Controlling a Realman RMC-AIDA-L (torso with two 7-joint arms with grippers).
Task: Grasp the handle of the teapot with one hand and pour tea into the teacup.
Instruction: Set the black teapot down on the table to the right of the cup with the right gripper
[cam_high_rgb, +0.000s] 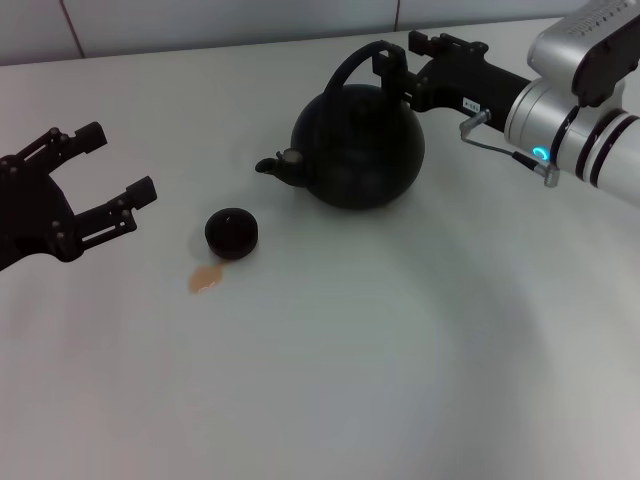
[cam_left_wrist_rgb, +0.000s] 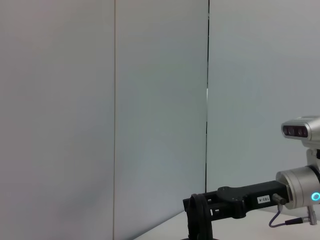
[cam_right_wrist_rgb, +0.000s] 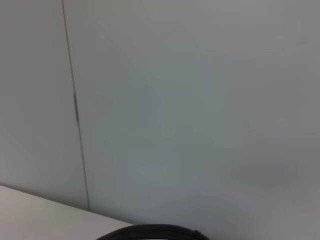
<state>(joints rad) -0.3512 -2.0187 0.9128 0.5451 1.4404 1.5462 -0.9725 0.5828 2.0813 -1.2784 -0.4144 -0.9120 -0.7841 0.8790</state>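
Note:
The matte-black teapot (cam_high_rgb: 360, 145) stands upright on the white table, its spout (cam_high_rgb: 275, 164) pointing left toward the teacup (cam_high_rgb: 232, 232). My right gripper (cam_high_rgb: 400, 57) reaches in from the right and is opening around the top right of the arched handle (cam_high_rgb: 350, 65). The left wrist view shows that gripper (cam_left_wrist_rgb: 198, 209) from the side, opening around the handle (cam_left_wrist_rgb: 192, 225). A curved black edge of the handle (cam_right_wrist_rgb: 150, 231) shows in the right wrist view. A small amber puddle of tea (cam_high_rgb: 204, 280) lies just in front of the cup. My left gripper (cam_high_rgb: 112, 165) hovers open at the left, apart from the cup.
The white table (cam_high_rgb: 400, 350) stretches wide in front of the pot and cup. A pale panelled wall (cam_high_rgb: 200, 20) runs behind the table's far edge, close behind the right arm (cam_high_rgb: 570, 120).

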